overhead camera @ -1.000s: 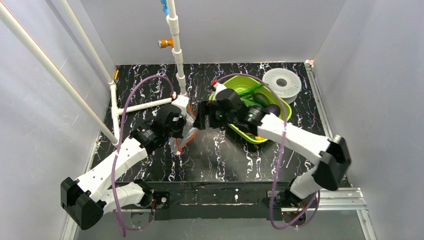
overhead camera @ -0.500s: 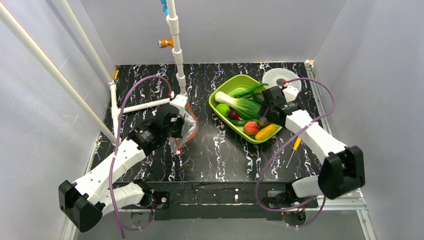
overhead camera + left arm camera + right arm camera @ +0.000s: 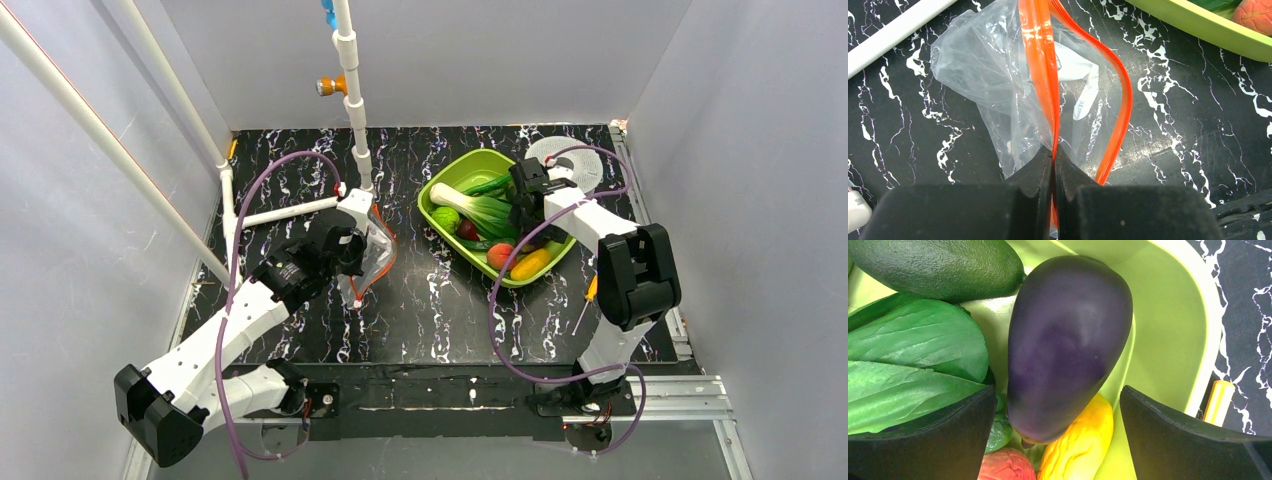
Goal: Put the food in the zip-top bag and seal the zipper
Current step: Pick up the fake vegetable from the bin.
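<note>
The clear zip-top bag [image 3: 368,258] hangs from my left gripper over the black table left of the tray, its mouth gaping. My left gripper [image 3: 352,240] is shut on one side of the red-orange zipper [image 3: 1040,65]; the other side [image 3: 1120,110] bows away from it. The bag [image 3: 993,75] looks empty. My right gripper [image 3: 527,205] is open over the tray, its jaws either side of the purple eggplant [image 3: 1068,345] without touching it. Beside it lie a yellow fruit [image 3: 1080,445], a red-orange fruit [image 3: 1005,466], bok choy [image 3: 908,360] and a dark green cucumber [image 3: 938,267].
The lime-green tray [image 3: 440,185] holds the food at back right. A white perforated disc [image 3: 580,160] lies behind it. An orange-handled screwdriver [image 3: 589,296] lies right of the tray. A white pipe frame [image 3: 290,210] stands behind the bag.
My right arm has swung from beside the bag back over the tray and now hangs above the eggplant. My left gripper has kept hold of the zipper.
</note>
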### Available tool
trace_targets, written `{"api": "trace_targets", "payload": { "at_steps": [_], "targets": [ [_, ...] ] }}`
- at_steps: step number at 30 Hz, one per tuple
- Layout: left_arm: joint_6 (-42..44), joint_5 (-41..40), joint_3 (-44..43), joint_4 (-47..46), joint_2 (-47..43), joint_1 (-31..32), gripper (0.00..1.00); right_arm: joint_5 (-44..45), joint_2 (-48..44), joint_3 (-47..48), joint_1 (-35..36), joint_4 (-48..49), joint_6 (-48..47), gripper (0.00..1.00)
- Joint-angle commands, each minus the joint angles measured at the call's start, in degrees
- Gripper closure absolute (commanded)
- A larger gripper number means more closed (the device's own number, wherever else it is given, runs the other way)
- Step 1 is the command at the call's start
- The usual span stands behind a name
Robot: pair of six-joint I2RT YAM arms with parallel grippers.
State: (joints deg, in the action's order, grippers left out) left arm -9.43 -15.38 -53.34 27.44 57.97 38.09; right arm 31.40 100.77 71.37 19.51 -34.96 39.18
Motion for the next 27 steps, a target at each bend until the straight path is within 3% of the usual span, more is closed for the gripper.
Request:
{"api": "trace_targets", "payload": {
  "at_steps": [1, 7, 11, 16, 21, 24, 27],
  "targets": [
    [-0.2, -0.1, -1.6, 0.2, -1.5, -0.2, 1.0, 1.7, -4.4, -1.2, 0.1, 1.5, -1.4, 0.02],
    [-0.2, 0.1, -1.6, 0.2, -1.6, -0.2, 1.0, -3.0, -2.8, -4.7, -2.2, 7.9, -1.1, 0.03],
    [-0.1, -0.8, -1.4, 0.3, -1.5, -0.1, 1.0, -9.1, -0.7, -5.3, -3.6, 11.9, -4.4, 0.3],
    [-0.2, -0.3, -1.4, 0.2, -1.4, -0.1, 1.0, -10.3, -9.1, -7.7, -3.1, 13.0, -7.6, 0.63],
    [-0.3, 0.4, -1.7, 0.2, -1.1, -0.2, 1.0, -14.2, -23.6, -9.3, -0.8, 13.2, -13.7, 0.81],
    [-0.4, 0.5, -1.6, 0.0, -1.4, -0.2, 1.0, -23.9, -29.9, -10.7, -0.4, 14.1, -14.1, 0.87],
    [-0.4, 0.5, -1.4, -0.2, -1.6, -0.2, 1.0, -47.8, -31.3, -11.8, 0.1, 16.9, -12.5, 0.93]
  ]
}}
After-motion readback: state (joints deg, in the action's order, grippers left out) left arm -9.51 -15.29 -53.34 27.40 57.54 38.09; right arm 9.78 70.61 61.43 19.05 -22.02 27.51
